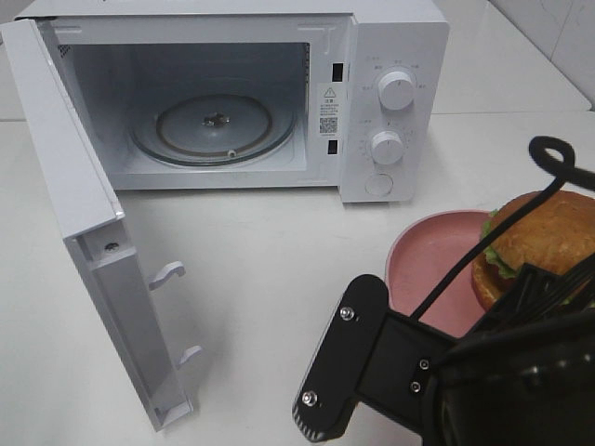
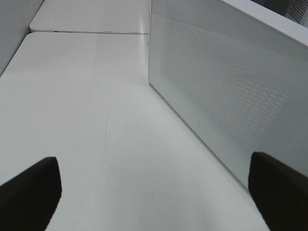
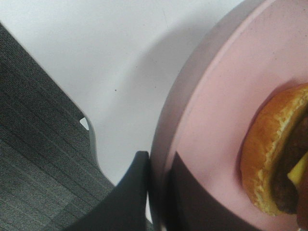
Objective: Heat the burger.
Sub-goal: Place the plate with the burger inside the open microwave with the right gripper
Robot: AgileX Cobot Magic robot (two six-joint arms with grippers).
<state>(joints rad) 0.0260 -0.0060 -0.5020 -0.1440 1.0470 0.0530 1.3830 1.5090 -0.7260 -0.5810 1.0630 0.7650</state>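
While the right gripper point(image 3: 159, 161) clamps the pink plate point(image 3: 216, 110), the burger point(image 3: 269, 159) rests on it. The left gripper's point(image 2: 154, 192) jaws stand apart.

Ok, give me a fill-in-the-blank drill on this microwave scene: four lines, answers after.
1. The microwave has its door standing ____.
2. The burger rests on a ____ plate.
3. The right gripper is shut on the plate's ____.
4. The glass turntable inside the microwave carries ____.
Missing words: open; pink; rim; nothing.
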